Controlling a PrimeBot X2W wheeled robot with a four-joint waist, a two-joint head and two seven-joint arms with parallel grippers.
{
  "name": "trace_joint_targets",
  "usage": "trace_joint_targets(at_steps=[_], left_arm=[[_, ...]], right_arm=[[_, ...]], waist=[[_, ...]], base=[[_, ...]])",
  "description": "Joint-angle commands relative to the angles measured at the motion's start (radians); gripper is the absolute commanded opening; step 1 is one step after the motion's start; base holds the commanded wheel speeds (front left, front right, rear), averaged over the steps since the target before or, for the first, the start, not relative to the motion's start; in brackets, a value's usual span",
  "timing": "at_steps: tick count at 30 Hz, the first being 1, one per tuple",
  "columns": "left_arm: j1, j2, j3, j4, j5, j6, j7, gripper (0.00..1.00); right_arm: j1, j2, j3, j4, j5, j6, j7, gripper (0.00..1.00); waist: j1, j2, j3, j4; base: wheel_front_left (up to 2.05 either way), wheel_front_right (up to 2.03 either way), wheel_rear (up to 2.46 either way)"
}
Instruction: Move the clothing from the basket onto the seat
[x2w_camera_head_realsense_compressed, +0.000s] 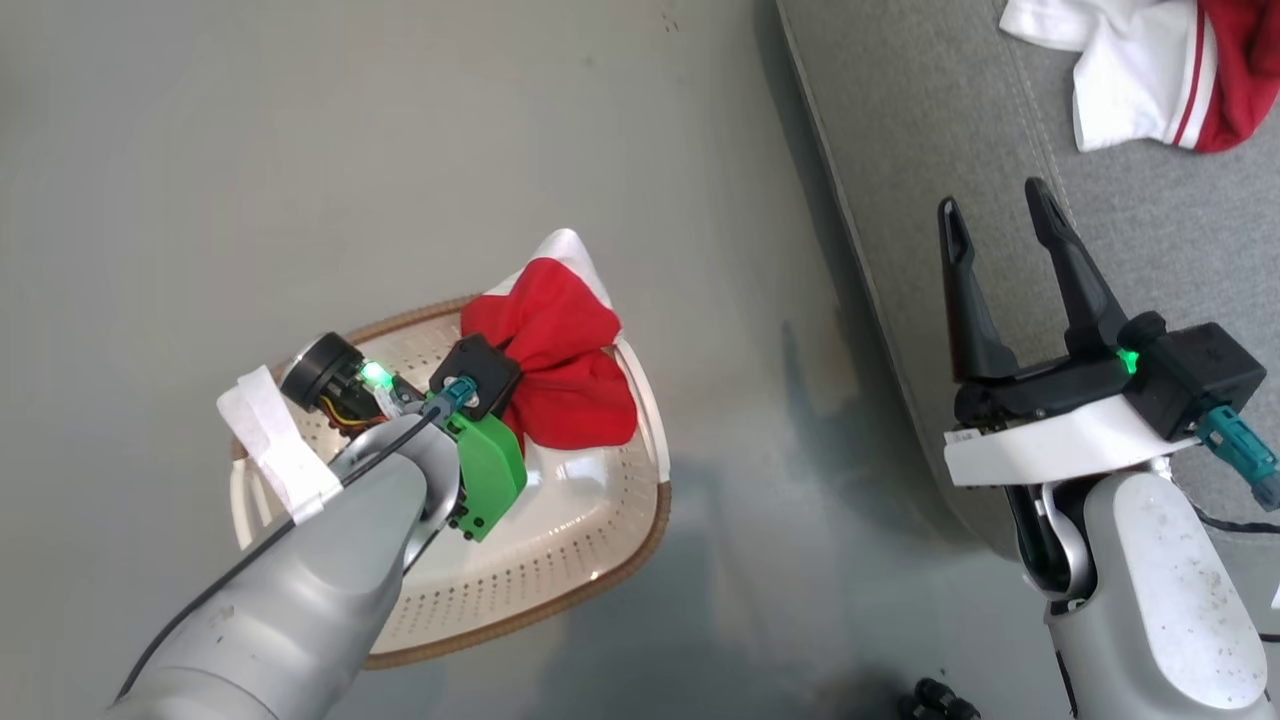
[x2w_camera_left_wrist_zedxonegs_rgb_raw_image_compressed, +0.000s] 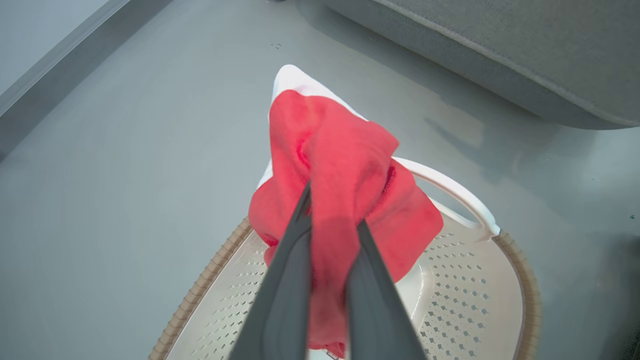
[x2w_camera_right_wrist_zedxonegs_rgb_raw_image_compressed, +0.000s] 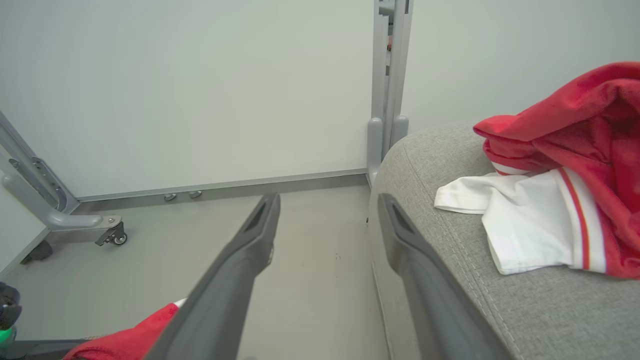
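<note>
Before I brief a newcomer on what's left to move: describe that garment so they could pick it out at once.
Find the big grey seat on the right; on the floor to its left stands the cream perforated basket. Over it hangs a bunched red garment, pinched in the left claw. The other garment lies loose on the seat, showing much white.

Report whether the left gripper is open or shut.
Shut: the left gripper pinches the red garment between its fingers, over the basket.
</note>
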Motion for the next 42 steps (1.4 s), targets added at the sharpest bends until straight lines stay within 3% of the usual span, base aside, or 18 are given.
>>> trace_joint_targets(at_steps=[1, 12, 26, 42], left_arm=[[0.027, 0.010, 0.016, -0.027, 0.003, 0.010, -0.003, 0.00], [0.140, 0.027, 0.146, -0.306, 0.054, 0.042, -0.003, 0.00], [0.230, 0.027, 0.306, -0.598, 0.129, 0.057, -0.003, 0.00], [0.248, 0.020, 0.339, -0.755, 0.159, 0.038, -0.003, 0.00]], right_arm=[[0.022, -0.004, -0.007, 0.008, -0.005, -0.001, 0.000, 1.00], [0.102, -0.003, -0.013, 0.061, -0.014, -0.001, 0.000, 1.00], [0.180, -0.003, 0.008, 0.090, -0.002, -0.001, 0.000, 1.00], [0.229, -0.003, 0.036, 0.084, 0.009, -0.001, 0.000, 1.00]], waist=[[0.0000, 0.0090, -0.089, 0.062], [0.0000, 0.0090, -0.247, 0.126], [0.0000, 0.0090, -0.383, 0.139], [0.0000, 0.0090, -0.439, 0.143]], base=[[0.00, 0.00, 0.00], [0.00, 0.00, 0.00], [0.00, 0.00, 0.00], [0.00, 0.00, 0.00]])
